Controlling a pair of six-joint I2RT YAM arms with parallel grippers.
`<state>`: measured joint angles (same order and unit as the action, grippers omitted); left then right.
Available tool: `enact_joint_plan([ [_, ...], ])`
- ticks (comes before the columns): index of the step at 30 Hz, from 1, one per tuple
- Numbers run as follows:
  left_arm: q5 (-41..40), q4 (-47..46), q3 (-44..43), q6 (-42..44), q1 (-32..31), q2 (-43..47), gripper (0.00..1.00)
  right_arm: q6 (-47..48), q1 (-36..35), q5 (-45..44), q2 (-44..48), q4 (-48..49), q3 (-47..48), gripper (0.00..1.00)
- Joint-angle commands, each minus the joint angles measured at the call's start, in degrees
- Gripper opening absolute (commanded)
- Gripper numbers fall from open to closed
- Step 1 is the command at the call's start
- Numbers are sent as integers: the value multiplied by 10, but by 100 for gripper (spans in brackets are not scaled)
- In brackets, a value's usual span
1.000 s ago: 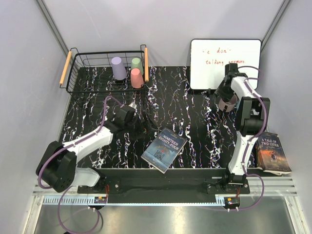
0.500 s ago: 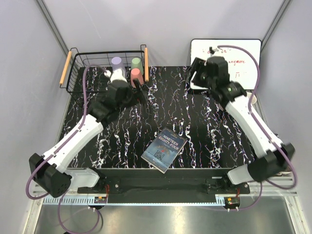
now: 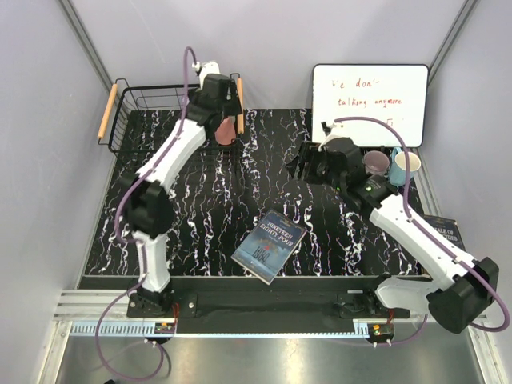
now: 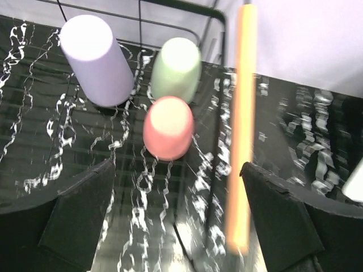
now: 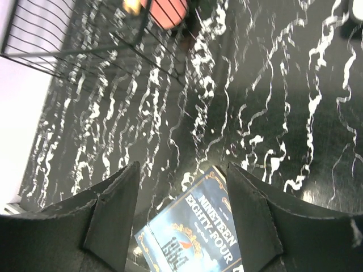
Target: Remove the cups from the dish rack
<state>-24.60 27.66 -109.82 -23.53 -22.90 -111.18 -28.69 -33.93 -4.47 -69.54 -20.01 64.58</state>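
Observation:
The dish rack point(image 3: 136, 100) stands at the back left. In the left wrist view a lilac cup point(image 4: 96, 62), a pale green cup point(image 4: 176, 67) and a salmon cup point(image 4: 168, 127) stand upside down in its right corner, beside the wooden handle point(image 4: 241, 130). My left gripper point(image 4: 178, 226) is open and empty above them; in the top view point(image 3: 224, 108) it hides the lilac and green cups, and only the salmon cup point(image 3: 226, 132) shows. A mauve cup point(image 3: 374, 163) and a light blue cup point(image 3: 403, 166) stand on the table at the right. My right gripper point(image 3: 301, 164) is open and empty above the table's middle point(image 5: 184, 221).
A whiteboard point(image 3: 370, 104) leans at the back right, just behind the two unloaded cups. A book point(image 3: 270, 246) lies at the front middle, below my right gripper in its wrist view point(image 5: 198, 232). A second book point(image 3: 450, 232) lies at the right edge.
My left arm has swung from the table up over the rack's right corner. My right arm has let go of the mauve cup by the whiteboard and moved left toward the table's middle.

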Motion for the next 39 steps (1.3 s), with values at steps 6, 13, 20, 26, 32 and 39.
enact_joint_plan([
  [6, 18, -3, -216, 39, 48, -176, 99, 20, -5, 42, 23, 61, -9, 70],
  [13, 49, -11, -218, 28, 67, -219, 99, 23, -5, 44, -5, 68, -13, 70],
  [20, 86, -38, -174, 13, 72, -226, 99, 23, -5, 43, -30, 67, -4, 70],
  [26, 107, -45, -174, 10, 71, -243, 99, 18, -5, 56, -30, 70, -10, 70],
  [32, 79, -87, -99, -1, 71, -201, 99, 15, -5, 51, -20, 71, -19, 70],
  [39, -8, -140, -69, 2, 83, -140, 99, 8, -5, 59, -17, 74, -25, 70],
])
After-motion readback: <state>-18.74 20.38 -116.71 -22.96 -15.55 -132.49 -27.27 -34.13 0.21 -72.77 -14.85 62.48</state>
